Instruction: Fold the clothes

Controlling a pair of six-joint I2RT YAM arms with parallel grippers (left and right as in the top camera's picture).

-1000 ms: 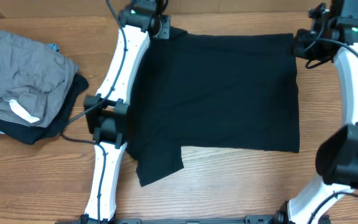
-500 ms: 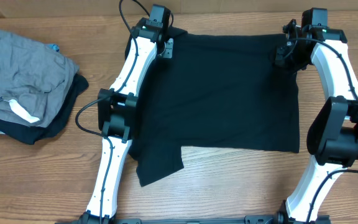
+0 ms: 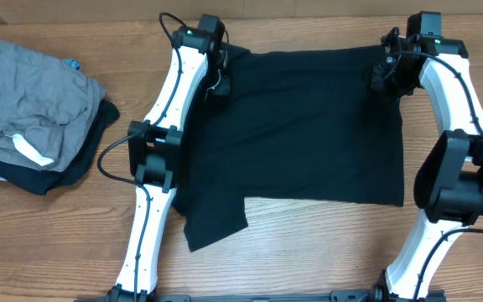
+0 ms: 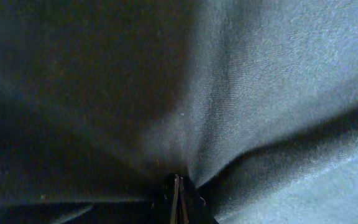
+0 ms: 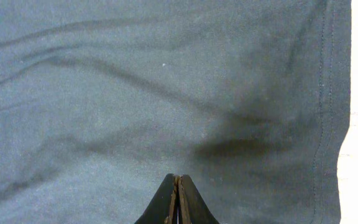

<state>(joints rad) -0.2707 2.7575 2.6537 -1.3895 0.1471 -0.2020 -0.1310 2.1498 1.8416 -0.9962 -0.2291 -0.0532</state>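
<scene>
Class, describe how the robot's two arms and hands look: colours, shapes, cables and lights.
Both the left arm and the right arm have white shells joined by bulky black joints. Thin black cables loop along them, and a green light glows near each wrist. The left hand and right hand each end in two slim dark tapering fingers.

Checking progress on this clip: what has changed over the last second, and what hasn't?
Both arms moved lower. The left tool came down shut onto the far left corner of the black T-shirt, dragging its corner slightly nearer, and the right tool hovers shut above the far right corner. The rest of the shirt and the grey garment pile stayed put.
</scene>
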